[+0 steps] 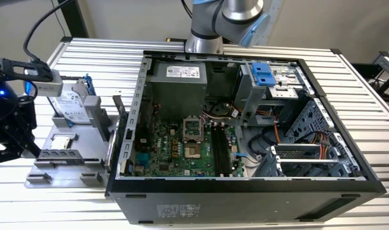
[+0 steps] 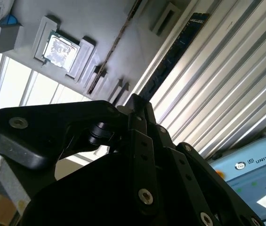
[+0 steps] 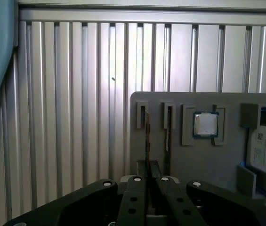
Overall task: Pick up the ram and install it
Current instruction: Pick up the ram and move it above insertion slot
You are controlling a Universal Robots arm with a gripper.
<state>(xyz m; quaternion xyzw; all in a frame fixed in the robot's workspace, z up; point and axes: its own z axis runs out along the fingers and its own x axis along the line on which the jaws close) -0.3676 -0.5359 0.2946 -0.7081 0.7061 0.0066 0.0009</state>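
Observation:
The ram (image 1: 58, 154) is a thin bluish stick with a row of black chips, held on edge in my gripper above the front of the grey holder (image 1: 66, 172) on the exterior view's left. My gripper (image 1: 33, 149) is at the ram's end nearest the arm. In the first wrist view the black fingers (image 3: 137, 188) hold the ram from both sides, seen edge-on above a holder slot. In the second wrist view the ram (image 2: 175, 52) runs away from the gripper (image 2: 135, 101) over the ribbed table.
The open computer case (image 1: 245, 191) lies in the middle of the table, its motherboard's black slots (image 1: 221, 151) facing up. The holder also carries a silver hard drive (image 1: 73, 106) and a square processor chip (image 3: 205, 124). The arm's base (image 1: 204, 43) stands behind the case.

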